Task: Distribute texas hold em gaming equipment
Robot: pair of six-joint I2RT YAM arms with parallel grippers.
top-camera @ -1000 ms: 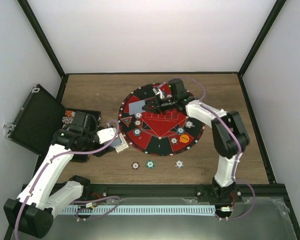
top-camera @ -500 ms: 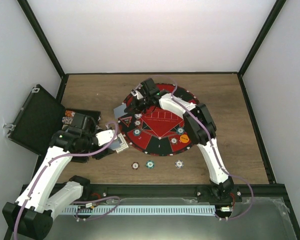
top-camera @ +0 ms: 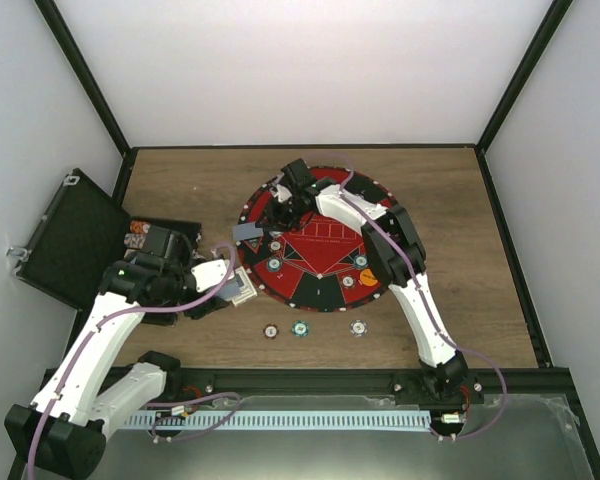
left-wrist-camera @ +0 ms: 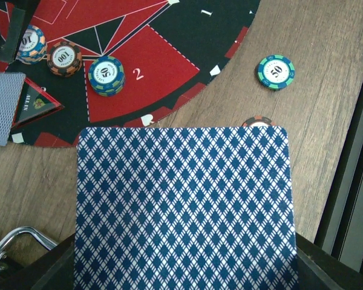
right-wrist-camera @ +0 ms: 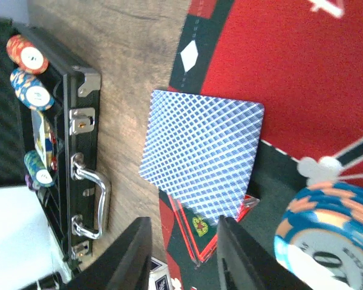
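Observation:
My left gripper (top-camera: 235, 284) hovers off the left rim of the round red and black mat (top-camera: 320, 245), shut on a stack of blue-diamond-backed playing cards (left-wrist-camera: 184, 205) that hides its fingers. Over the mat's left side, my right gripper (right-wrist-camera: 184, 223) is open and holds nothing. Just beyond its fingertips a single card (right-wrist-camera: 202, 157) lies face down, partly on the mat's rim and partly on the wood (top-camera: 250, 232). A triangular marker (right-wrist-camera: 212, 232) pokes out under that card. Poker chips (left-wrist-camera: 106, 74) sit on the mat's numbered fields, and three chips (top-camera: 299, 327) lie on the wood in front.
The black hinged case (top-camera: 75, 235) stands open at the left with more chips (right-wrist-camera: 30, 90) inside; its handle (right-wrist-camera: 91, 199) faces the mat. An orange disc (top-camera: 369, 277) lies on the mat's right side. A green chip (left-wrist-camera: 275, 71) rests near the table's front rail.
The right arm swung left across the mat carrying the single card, then its jaws opened and left the card at the mat's left rim. The left arm has not moved.

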